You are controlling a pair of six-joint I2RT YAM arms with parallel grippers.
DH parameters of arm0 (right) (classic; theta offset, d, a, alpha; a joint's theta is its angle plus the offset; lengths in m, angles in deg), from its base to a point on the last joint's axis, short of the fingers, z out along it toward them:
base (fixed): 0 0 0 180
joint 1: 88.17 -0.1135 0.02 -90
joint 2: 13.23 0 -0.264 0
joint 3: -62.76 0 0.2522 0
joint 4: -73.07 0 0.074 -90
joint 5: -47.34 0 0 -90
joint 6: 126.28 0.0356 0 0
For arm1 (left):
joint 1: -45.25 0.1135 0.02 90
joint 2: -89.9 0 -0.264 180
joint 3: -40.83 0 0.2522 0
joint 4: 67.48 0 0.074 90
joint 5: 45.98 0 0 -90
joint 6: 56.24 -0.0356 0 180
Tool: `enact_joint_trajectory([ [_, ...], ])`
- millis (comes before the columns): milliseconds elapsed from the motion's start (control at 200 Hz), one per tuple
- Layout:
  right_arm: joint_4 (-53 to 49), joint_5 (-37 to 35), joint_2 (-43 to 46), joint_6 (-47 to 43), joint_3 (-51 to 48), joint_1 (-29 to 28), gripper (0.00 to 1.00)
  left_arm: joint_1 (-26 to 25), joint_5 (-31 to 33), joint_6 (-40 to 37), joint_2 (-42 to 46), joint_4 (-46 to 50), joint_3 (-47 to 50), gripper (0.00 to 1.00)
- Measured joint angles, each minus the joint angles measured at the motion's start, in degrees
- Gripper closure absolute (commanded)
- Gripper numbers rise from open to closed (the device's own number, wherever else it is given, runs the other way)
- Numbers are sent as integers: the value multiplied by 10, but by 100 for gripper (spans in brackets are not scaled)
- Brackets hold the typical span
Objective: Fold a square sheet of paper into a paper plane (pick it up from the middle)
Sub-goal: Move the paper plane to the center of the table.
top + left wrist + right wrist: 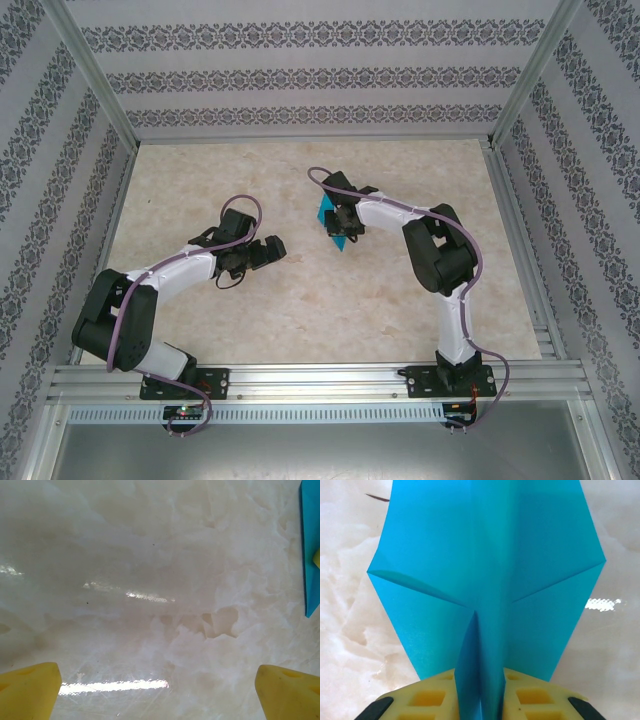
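Over the worktop (150,555), the right end effector (480,695) pinched the paper plane (485,565) by its fold; the left end effector (157,685) gaped wide.

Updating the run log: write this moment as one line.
left gripper open over table | right gripper astride centre fold of paper plane, grip unclear
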Motion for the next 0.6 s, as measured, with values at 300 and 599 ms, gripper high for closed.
enact_joint_trajectory([
  [300, -16, 4, 8, 9, 5, 0, 62, 0, 5, -7, 1, 16, -2, 0],
  [599, -7, 12, 219, 9, -23, 1, 21, 2, 89, -31, 57, 86, -68, 0],
])
